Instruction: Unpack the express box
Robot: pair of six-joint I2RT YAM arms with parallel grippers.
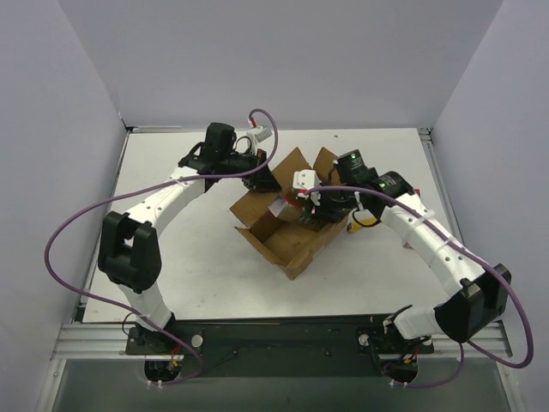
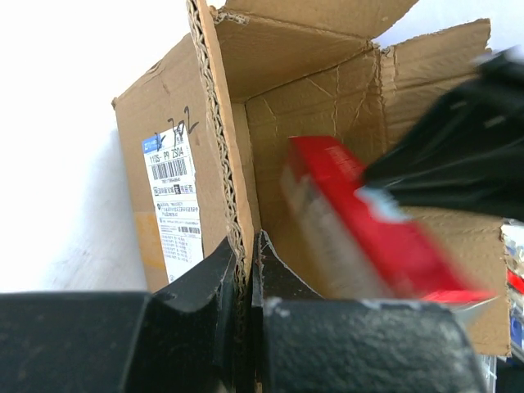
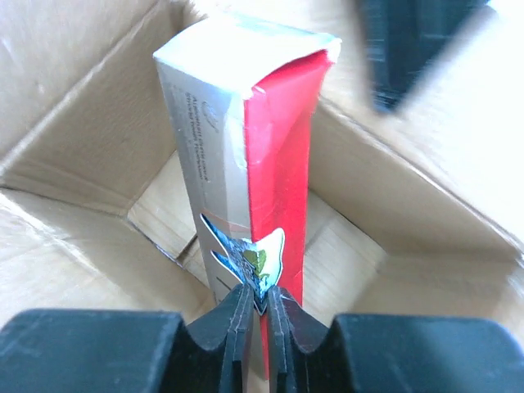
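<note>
The express box (image 1: 287, 230) sits on the table (image 1: 197, 275) at the centre of the top view with its flaps spread open, and both arms are working at it.

The left gripper (image 2: 248, 270) is pressed together on the corrugated edge of one box wall, low in the left wrist view. In the top view that wall is the box's upper-left side. The right gripper (image 3: 258, 304) is nipped onto the corner edge of a red-and-white product carton (image 3: 246, 139), where its white and red faces meet.

The carton's long axis runs straight away from the right fingers, up the frame, and the box's brown walls surround it on all sides. It is therefore not yet clear of the box. Judging by this, the right arm has to draw the carton out along that axis through the open mouth while the left arm pins the box.

A white shipping label (image 2: 173, 209) on the outer wall carries a barcode and fine print too small to read, with scrawled pen marks above it. The small print on the carton is illegible too.
</note>
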